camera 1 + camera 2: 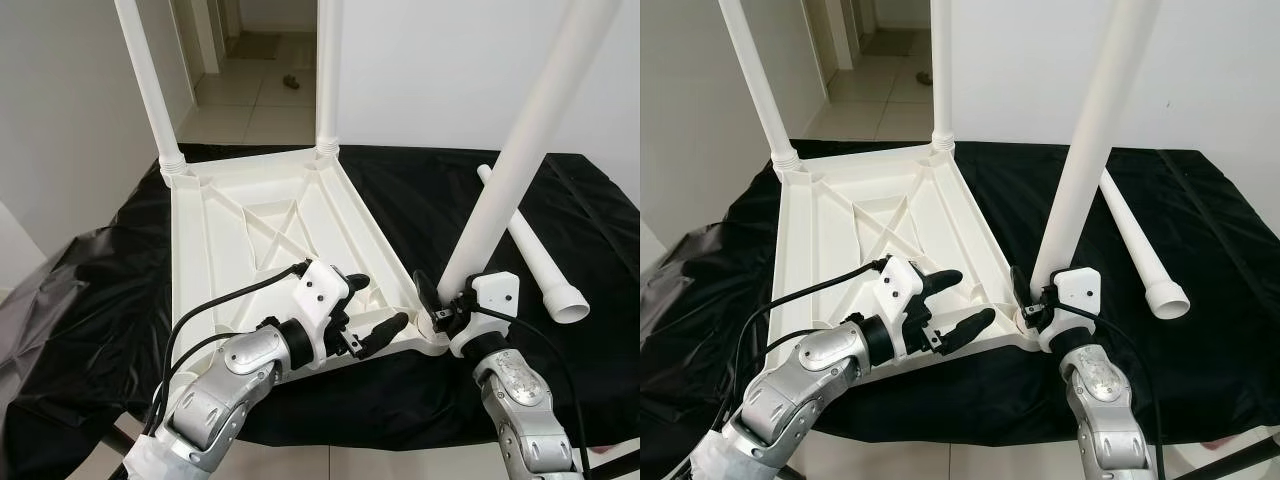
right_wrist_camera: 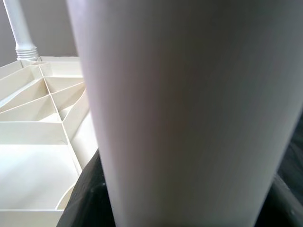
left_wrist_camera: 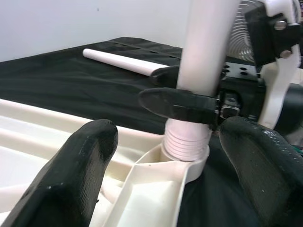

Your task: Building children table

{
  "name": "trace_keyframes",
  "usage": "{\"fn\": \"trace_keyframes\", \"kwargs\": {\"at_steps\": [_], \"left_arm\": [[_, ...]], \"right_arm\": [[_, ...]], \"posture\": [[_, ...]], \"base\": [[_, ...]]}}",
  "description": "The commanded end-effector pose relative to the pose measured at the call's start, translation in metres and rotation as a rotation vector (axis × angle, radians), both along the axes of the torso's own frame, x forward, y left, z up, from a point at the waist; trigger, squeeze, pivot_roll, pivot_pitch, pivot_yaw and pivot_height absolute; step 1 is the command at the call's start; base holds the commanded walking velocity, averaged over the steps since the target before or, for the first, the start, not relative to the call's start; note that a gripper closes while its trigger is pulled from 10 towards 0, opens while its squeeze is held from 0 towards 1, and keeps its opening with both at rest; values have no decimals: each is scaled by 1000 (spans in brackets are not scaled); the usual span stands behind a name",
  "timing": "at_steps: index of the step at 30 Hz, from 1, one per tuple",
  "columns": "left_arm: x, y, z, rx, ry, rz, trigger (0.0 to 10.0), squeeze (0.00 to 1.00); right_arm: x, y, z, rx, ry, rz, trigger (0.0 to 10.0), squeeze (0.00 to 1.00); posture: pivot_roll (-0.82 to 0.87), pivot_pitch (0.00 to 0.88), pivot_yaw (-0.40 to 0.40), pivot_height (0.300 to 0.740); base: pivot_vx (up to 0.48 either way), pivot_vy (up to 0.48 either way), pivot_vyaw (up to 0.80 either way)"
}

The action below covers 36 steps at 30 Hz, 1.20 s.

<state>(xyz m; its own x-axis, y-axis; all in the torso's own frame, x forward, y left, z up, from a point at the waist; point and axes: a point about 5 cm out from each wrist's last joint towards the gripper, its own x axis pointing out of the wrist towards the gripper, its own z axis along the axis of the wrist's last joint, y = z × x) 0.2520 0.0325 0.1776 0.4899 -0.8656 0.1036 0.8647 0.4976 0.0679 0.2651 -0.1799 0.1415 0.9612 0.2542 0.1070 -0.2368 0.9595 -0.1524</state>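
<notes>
Your right gripper is clenched on the third leg, threaded into the upturned tabletop corner at 5 o'clock, left gripper released beside it; the tilted leg could cross-thread.

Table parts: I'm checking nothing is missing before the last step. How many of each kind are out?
Upside-down white tabletop: 1
Legs standing in corner sockets: 3
Loose leg lying on the black cloth: 1
Total: 5
</notes>
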Motion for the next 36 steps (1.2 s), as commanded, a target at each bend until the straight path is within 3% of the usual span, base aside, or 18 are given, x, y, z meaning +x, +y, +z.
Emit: {"fn": "trace_keyframes", "kwargs": {"at_steps": [1,6,11,24,27,29,36], "left_arm": [[-2,-1,3,10,-17,-52,10000,0],[-3,0,3,8,-18,-50,10000,0],[-3,0,4,6,-17,-50,10000,0],[-4,0,4,6,-16,-54,10000,0],[-4,0,5,3,-17,-53,10000,0],[-4,0,5,3,-20,-52,10000,0],[-3,-1,6,5,-24,-57,10000,0]], "right_arm": [[-10,-4,-50,-34,288,-6,10000,0],[-10,-5,-51,-31,305,-1,10000,0],[-10,-13,-57,101,327,-52,10000,0],[-12,-9,-56,96,302,-60,10000,0],[-20,-8,-68,65,318,-62,10000,0],[-21,-6,-65,100,303,-58,10000,0],[-12,-6,-53,77,257,-49,10000,0]], "posture": [[1,69,43,740],[3,71,40,740],[8,73,45,740],[6,74,50,740],[8,73,48,740],[8,74,50,740],[5,68,50,740]], "base": [[0,0,0],[0,0,0],[0,0,0],[0,0,0],[0,0,0],[0,0,0],[0,0,0]]}}
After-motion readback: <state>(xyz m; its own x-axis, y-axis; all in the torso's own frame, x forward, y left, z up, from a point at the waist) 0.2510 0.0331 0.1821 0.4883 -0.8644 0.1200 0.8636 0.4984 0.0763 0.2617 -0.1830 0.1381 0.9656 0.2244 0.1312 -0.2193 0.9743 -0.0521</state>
